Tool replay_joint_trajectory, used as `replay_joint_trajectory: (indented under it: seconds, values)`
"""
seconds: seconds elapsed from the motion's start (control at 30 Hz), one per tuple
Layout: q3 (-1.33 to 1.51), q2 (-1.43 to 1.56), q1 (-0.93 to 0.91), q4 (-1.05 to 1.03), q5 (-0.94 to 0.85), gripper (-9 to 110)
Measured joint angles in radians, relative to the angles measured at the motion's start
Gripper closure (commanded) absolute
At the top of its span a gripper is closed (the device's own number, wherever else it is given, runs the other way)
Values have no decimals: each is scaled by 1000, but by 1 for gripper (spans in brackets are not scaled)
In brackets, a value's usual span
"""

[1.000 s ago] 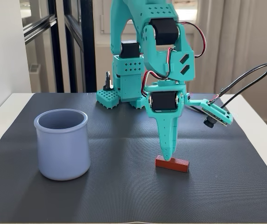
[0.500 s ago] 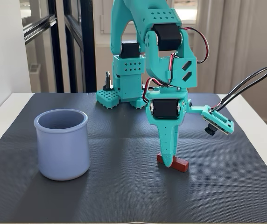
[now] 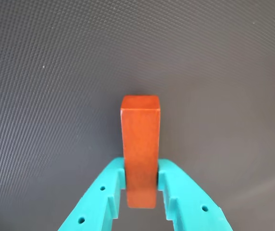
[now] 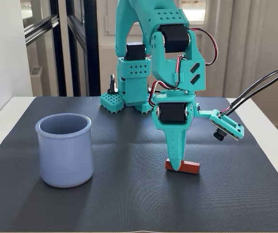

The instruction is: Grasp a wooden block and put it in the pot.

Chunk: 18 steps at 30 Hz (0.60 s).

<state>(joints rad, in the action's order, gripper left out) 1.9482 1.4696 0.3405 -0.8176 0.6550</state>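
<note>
Grasp made: the gripper (image 3: 141, 185) is clamped on the wooden block (image 3: 140, 149), low over the mat (image 4: 129, 204). Remaining: lift and carry it to the empty-looking pot (image 4: 65, 150), well apart on the fixed view's left.

In the wrist view the end effector (image 3: 141, 185) is cut off by the bottom edge; only its two fingers (image 3: 99, 202) show, and they cover the sides of the block (image 3: 140, 144) where they meet it. In the fixed view the end effector (image 4: 176, 167) stands in front of the block (image 4: 190, 167), hiding its middle, so the contact cannot be seen there. The arm (image 4: 168, 43) above runs out of the top edge. The inside of the pot (image 4: 64, 148), well to the left, is hidden by its wall. The mat (image 4: 129, 204) below is cut by the bottom edge.
</note>
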Motion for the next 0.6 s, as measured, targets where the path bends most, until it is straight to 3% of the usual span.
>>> replay_joint_trajectory:
  seconds: [0.2,0.6]
  values:
    - [0,147,-32,-86,0,99]
    - [0,408,-170,-175,-164,96]
